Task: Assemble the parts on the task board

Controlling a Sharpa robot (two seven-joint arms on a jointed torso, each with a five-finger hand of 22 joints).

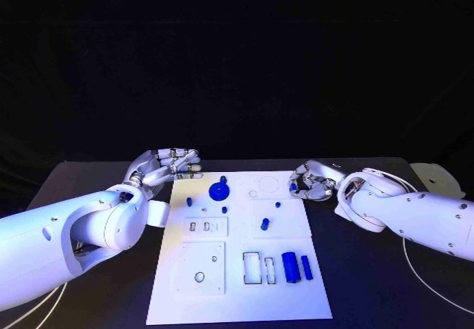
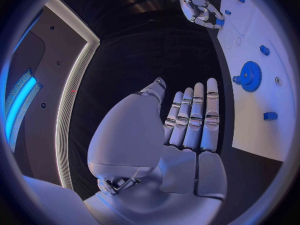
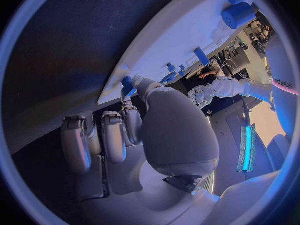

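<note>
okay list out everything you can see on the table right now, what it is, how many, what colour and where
task board: one, white, middle of the table, lengthwise toward the robot
gear: one, blue, far left part of the board
small parts: several, blue, scattered over the board's far half, one near its centre
cylinder: one, blue, near right part of the board, a thinner blue piece beside it
table: one, black
left hand: silver, off the board's far left corner, holding nothing
right hand: silver, at the board's far right edge, pinching a blue part

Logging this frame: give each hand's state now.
Left hand: open, holding nothing.
Right hand: pinching a small blue part at the task board edge.
</note>
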